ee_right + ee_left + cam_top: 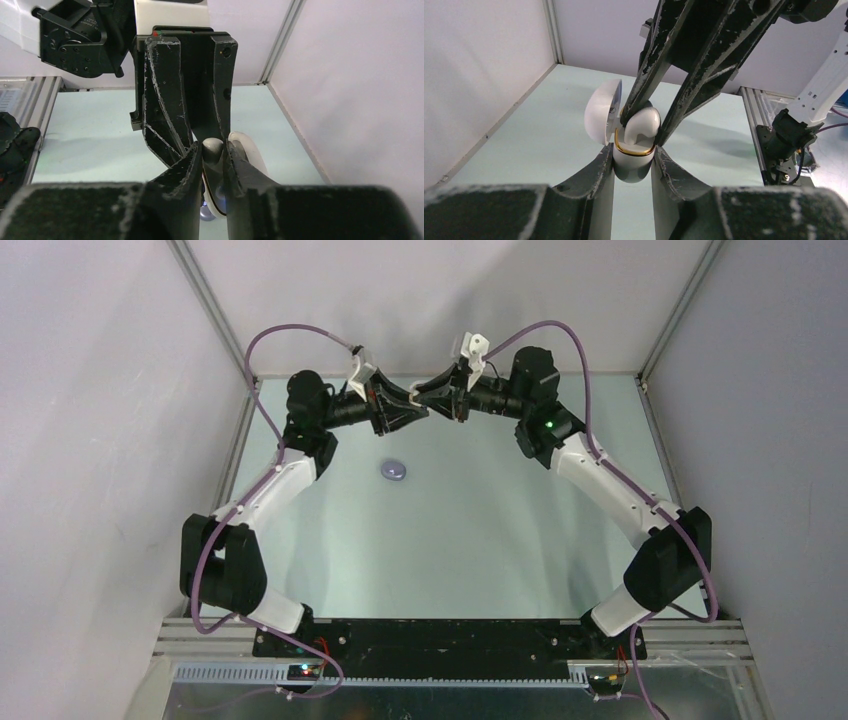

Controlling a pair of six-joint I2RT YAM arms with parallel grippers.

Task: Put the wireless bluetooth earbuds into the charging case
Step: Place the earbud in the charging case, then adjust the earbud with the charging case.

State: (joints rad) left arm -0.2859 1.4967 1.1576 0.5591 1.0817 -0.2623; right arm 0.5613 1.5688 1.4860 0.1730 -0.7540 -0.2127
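The white earbud (644, 122) sits at the mouth of the charging case (631, 170), its rounded body outside the gold rim (635, 150) and its other end inside. The case is white and egg-shaped; its lid (600, 117) is swung open to one side and stands nearly upright beside the earbud.

My right gripper (642, 131) comes level at the case from the right. Its jaws are narrow, with the earbud between them. In the right wrist view both fingertips lie against the earbud's sides, and the open lid is just beyond one finger.

My left gripper (634, 159) is closed on the lower body of the case, one finger pressed to each side behind the gold rim, holding it on its side and off the table (480, 530).

From the top camera, my two grippers meet tip to tip over the far middle of the table, with both arms bent inward towards each other. A small pale purple object (394, 470) lies on the table nearer to me, apart from both grippers and a little to the left. It is too small for me to tell what it is.
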